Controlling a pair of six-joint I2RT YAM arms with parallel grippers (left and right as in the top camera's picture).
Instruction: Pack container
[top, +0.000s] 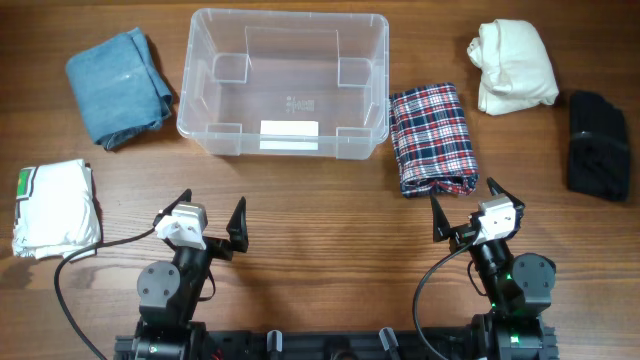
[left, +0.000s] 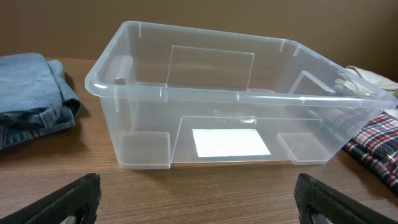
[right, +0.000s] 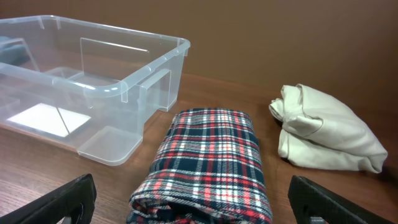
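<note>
Fully spread left end effector (top: 213, 200), right end effector (top: 462, 192) likewise — both apparently touching nothing, container (top: 283, 14) ahead.

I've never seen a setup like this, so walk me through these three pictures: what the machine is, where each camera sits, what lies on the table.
Two robot arms sit at a table. The overhead picture looks straight down; the other two come from a camera on each wrist. The left end effector and right end effector are both open and hold nothing. The clear container is empty. Around it lie folded clothes: blue denim, a white piece, a plaid cloth, a cream garment and a black garment.
</note>
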